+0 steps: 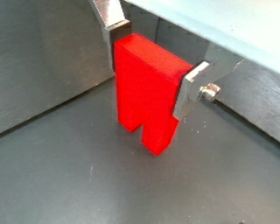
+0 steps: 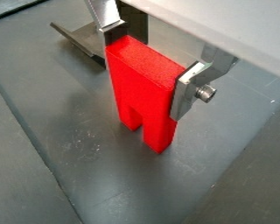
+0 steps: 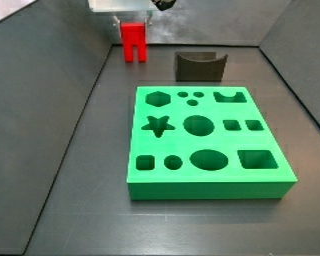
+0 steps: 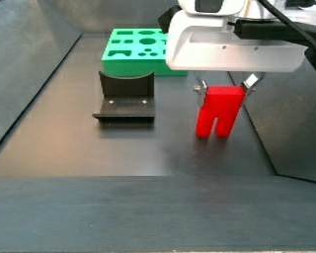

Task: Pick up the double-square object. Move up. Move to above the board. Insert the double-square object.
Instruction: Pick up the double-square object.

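Dark grey, faintly scuffed metal is forming the table [image 4: 134,148], and matching grey walls are rising around it in both side views. The gripper [image 4: 223,87] is hanging near the far wall, well apart from the board [image 3: 203,140], its flat silver fingers [image 2: 192,90] clamping the upper part of the double-square object [image 2: 143,96]. That smooth, bright red plastic block is standing upright, its two square prongs pointing down at the table. The board is lying flat, glossy green, cut with star, hexagon, round and square holes. The fixture [image 4: 125,97] is standing to one side of the block.
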